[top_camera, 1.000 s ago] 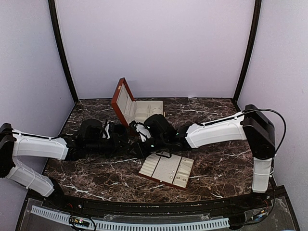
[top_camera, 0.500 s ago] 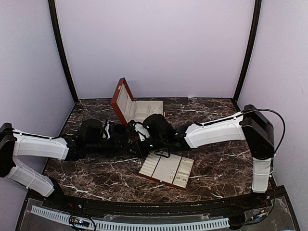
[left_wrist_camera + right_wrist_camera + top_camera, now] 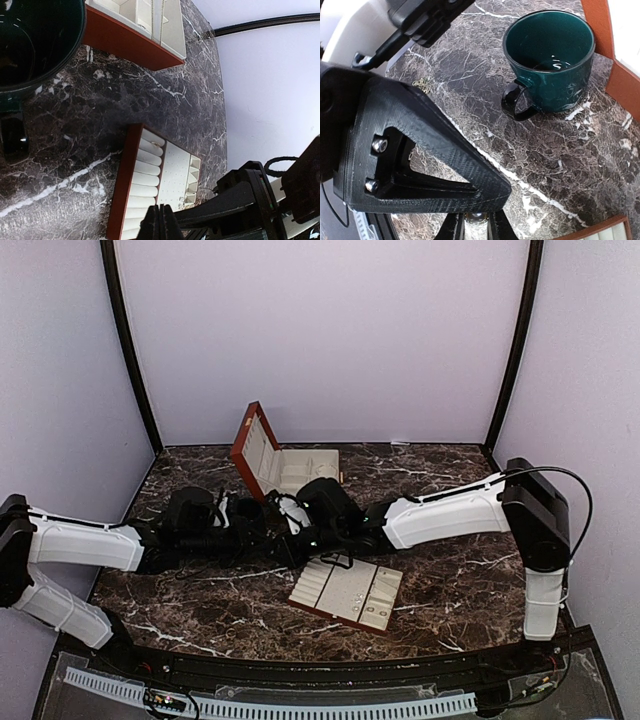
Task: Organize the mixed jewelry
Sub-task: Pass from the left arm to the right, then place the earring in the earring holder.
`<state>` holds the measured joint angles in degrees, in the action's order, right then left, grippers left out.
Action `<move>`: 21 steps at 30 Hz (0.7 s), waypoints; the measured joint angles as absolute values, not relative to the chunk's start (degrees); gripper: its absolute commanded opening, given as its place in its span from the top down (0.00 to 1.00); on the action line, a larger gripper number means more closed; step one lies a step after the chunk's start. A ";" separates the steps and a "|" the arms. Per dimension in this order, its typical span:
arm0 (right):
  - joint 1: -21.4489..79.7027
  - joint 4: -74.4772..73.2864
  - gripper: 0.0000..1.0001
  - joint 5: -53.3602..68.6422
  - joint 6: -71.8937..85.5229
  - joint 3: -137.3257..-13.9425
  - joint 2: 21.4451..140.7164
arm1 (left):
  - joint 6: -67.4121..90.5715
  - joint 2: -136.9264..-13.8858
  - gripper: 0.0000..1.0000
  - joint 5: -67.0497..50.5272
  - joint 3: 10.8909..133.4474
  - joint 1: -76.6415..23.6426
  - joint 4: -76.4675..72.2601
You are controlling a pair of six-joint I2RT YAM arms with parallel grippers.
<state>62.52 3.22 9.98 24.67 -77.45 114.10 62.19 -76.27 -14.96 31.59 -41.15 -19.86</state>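
Observation:
My right gripper (image 3: 476, 227) is low over the marble with its jaws drawn in on a tiny shiny piece of jewelry (image 3: 477, 217). The dark green cup (image 3: 550, 55) stands upright ahead of it, handle toward me. A small pale chain (image 3: 422, 84) lies on the marble by the left arm. My left gripper (image 3: 160, 222) is shut with nothing between its fingers, and it hovers by the far edge of the cream slotted tray (image 3: 150, 180). A tiny piece (image 3: 156, 144) sits on one of the tray's rolls. In the top view both grippers (image 3: 262, 530) (image 3: 292, 532) meet between box and tray.
The red-brown box (image 3: 270, 465) stands open behind the grippers, lid up on its left. The tray (image 3: 347, 592) lies in front of them toward the near edge. The left gripper's black finger (image 3: 420, 150) fills the near left of the right wrist view.
Almost nothing differs in the top view. The right forearm has edged slightly left, and the left arm holds still.

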 measured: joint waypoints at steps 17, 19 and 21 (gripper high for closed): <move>61.67 1.63 0.98 6.20 24.29 -66.78 101.12 | 49.08 -68.47 0.47 -8.05 37.56 -40.95 -7.97; 61.21 0.30 0.98 6.26 24.34 -64.84 98.08 | 46.11 -67.46 0.47 -7.88 39.46 -39.48 -5.56; 60.69 -1.23 0.98 6.48 24.45 -63.09 95.53 | 43.64 -67.22 0.46 -8.56 40.86 -37.23 -3.88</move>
